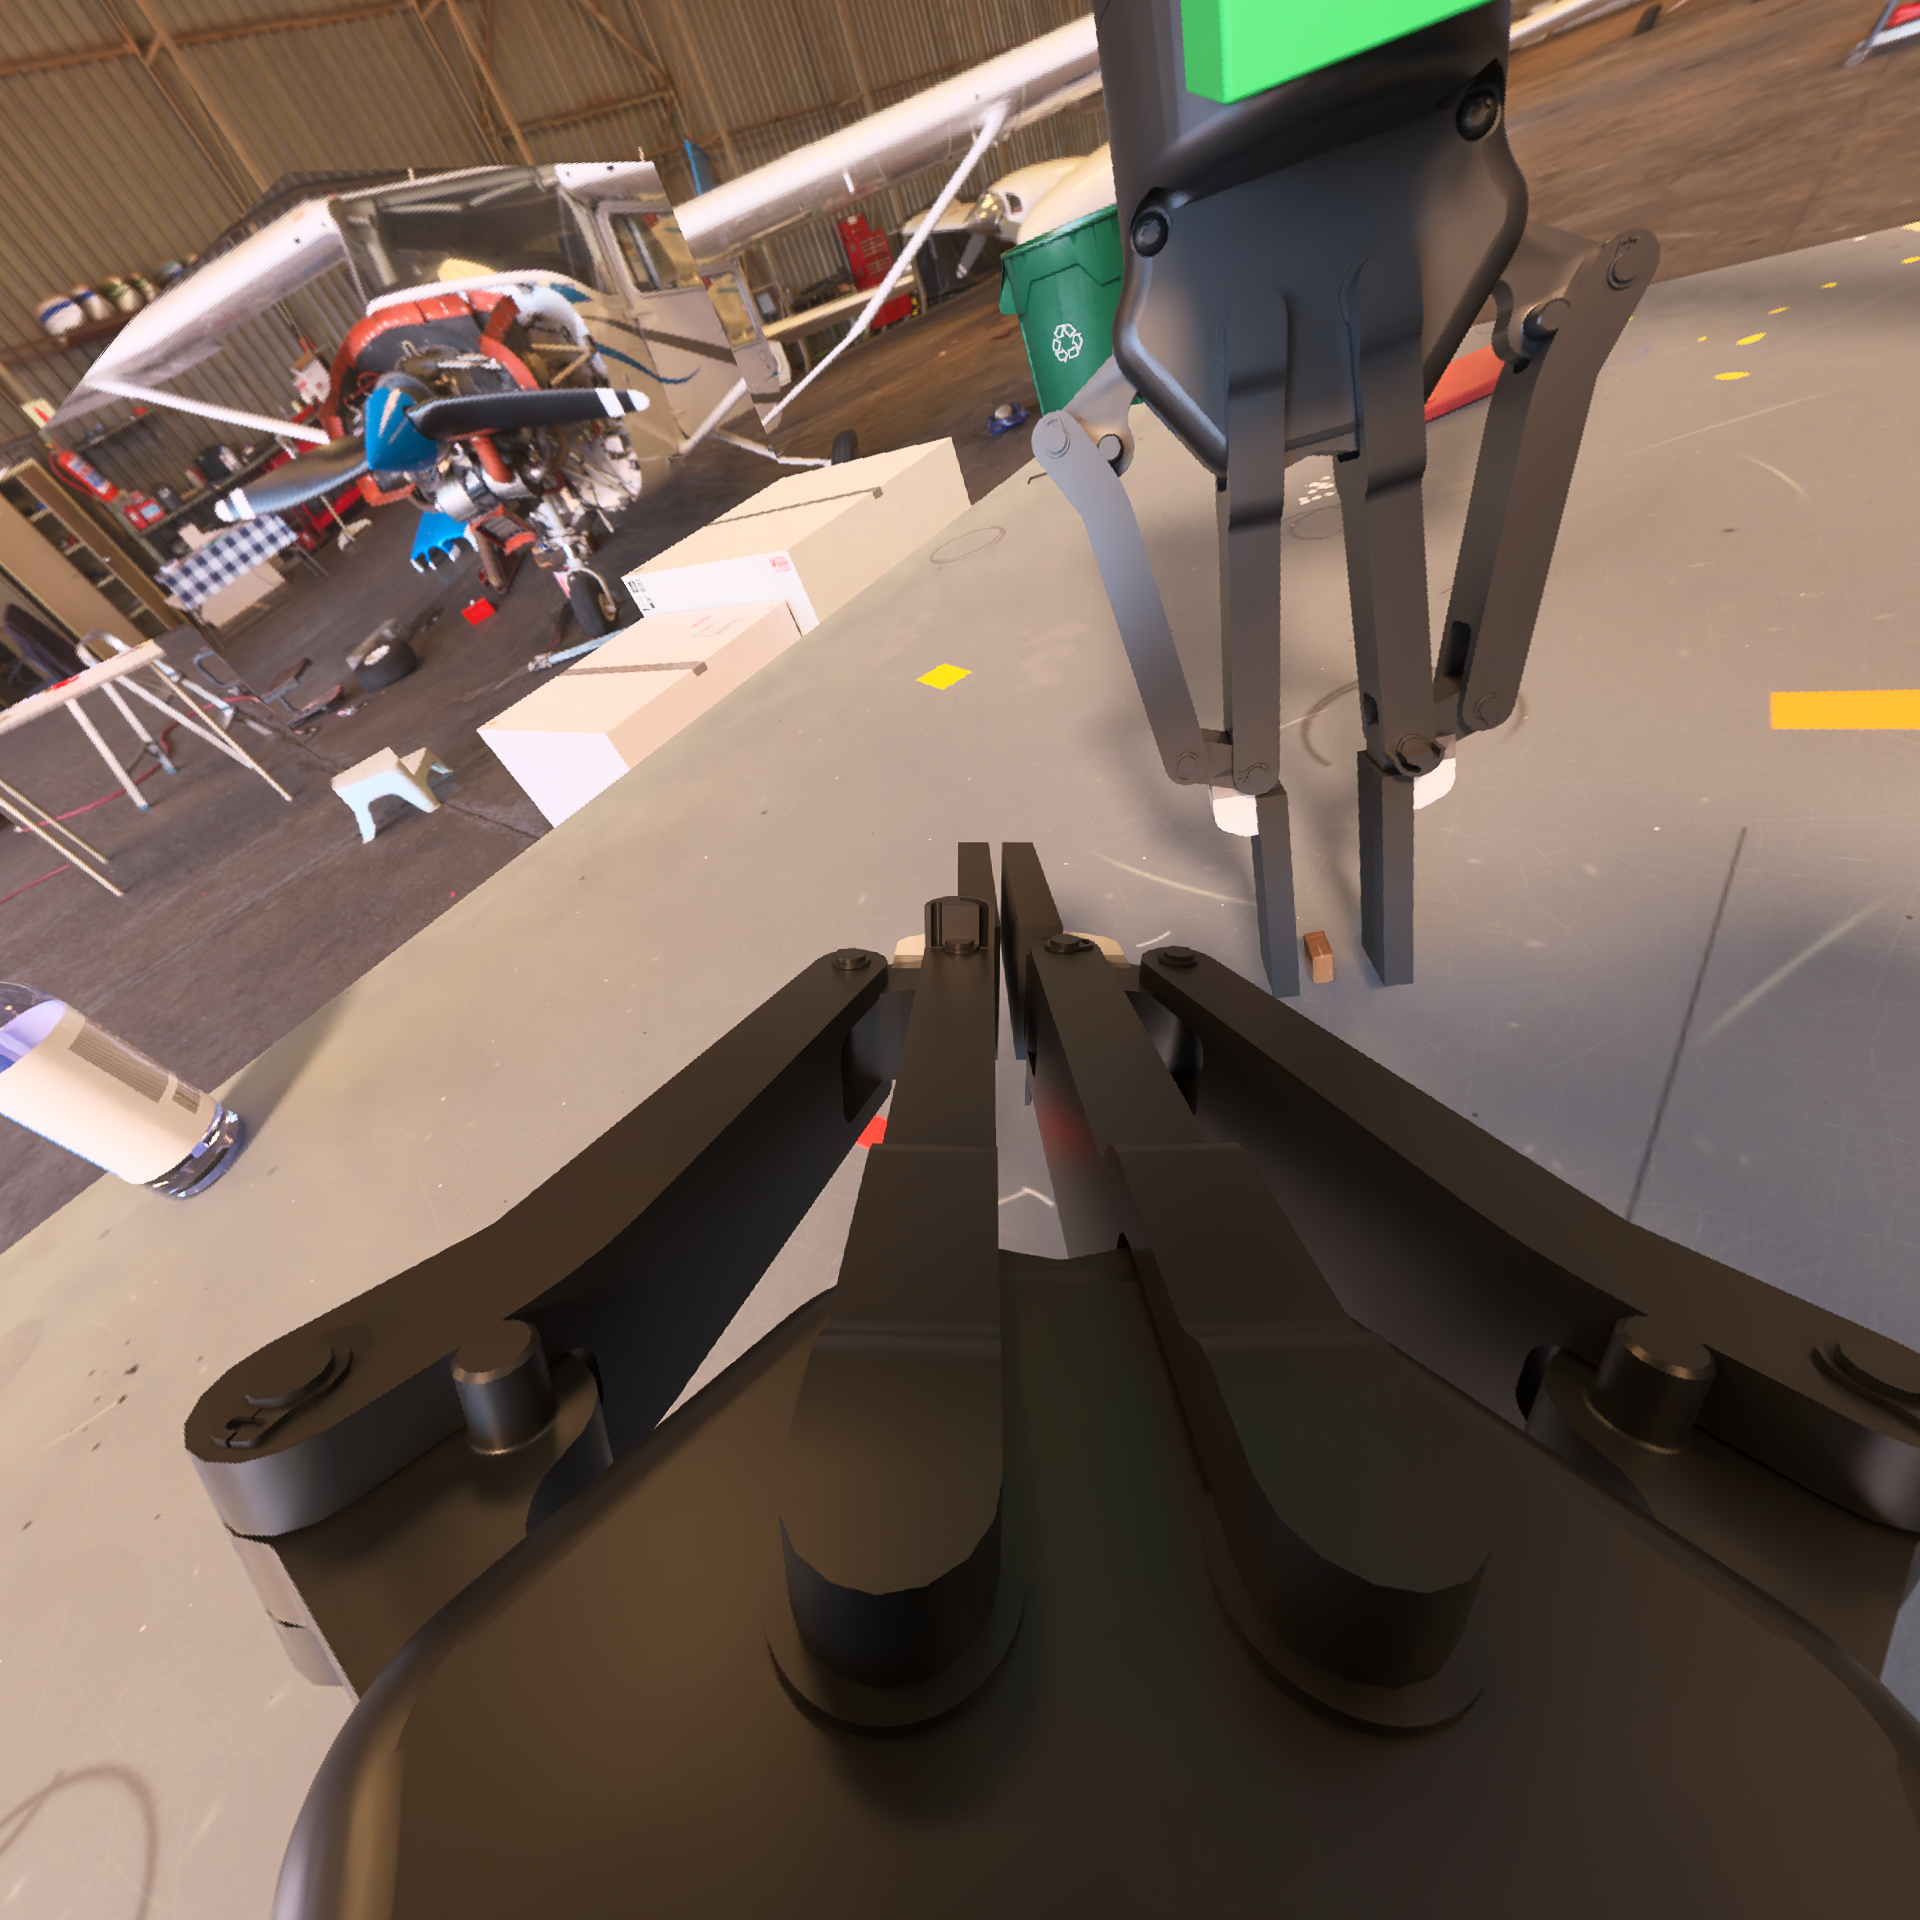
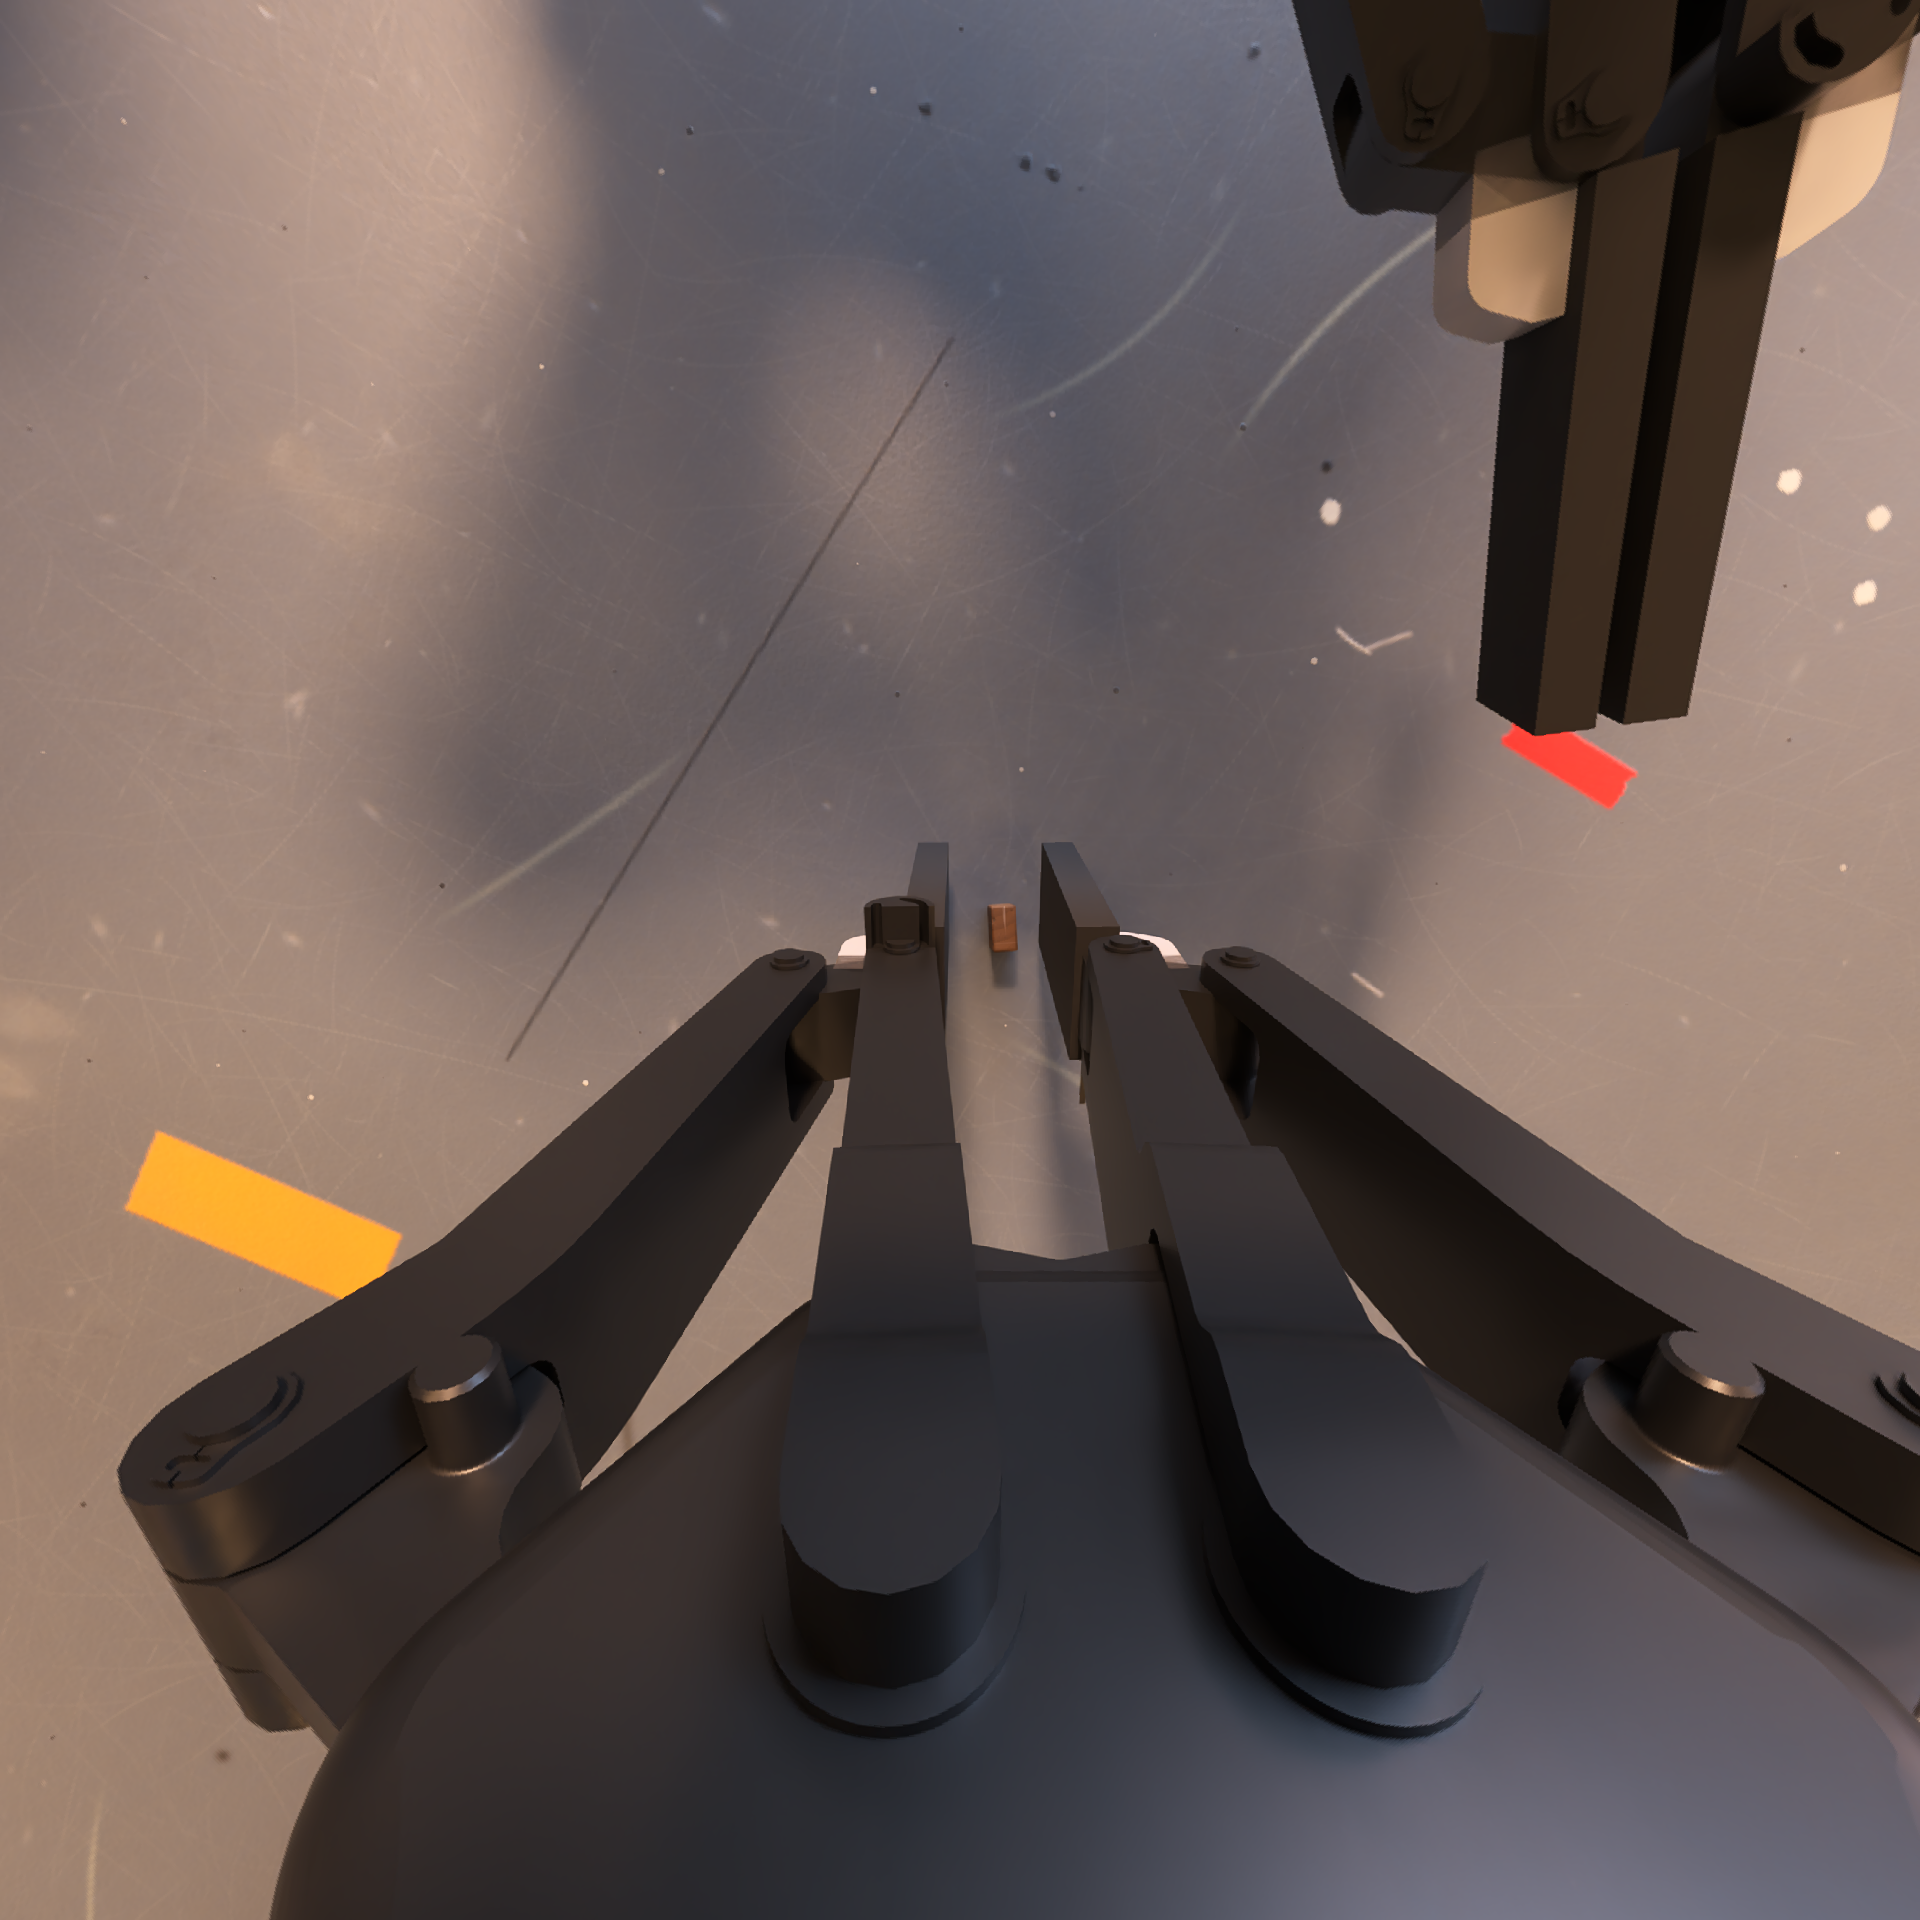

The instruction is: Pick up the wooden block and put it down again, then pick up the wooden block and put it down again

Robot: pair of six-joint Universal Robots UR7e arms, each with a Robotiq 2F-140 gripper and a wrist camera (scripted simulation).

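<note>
The wooden block [image 2: 1001, 927] is a tiny brown piece standing on the grey table [image 2: 520, 520]. My right gripper [image 2: 997, 883] is open and points down at the table. Its two fingers straddle the block with a small gap on each side. The left wrist view shows the same: the block [image 1: 1320, 956] stands on the table between the right gripper's [image 1: 1335, 977] lowered fingertips. My left gripper [image 1: 997, 862] is shut and empty, hovering above the table to the left of the block. It also shows in the right wrist view [image 2: 1590, 717] at the upper right.
A bottle [image 1: 104, 1101] stands near the table's left edge. Cardboard boxes [image 1: 727, 623] and a green bin [image 1: 1060, 312] stand beyond the far edge. Flat marks lie on the table: orange [image 2: 260, 1216], red [image 2: 1569, 764], yellow [image 1: 943, 676].
</note>
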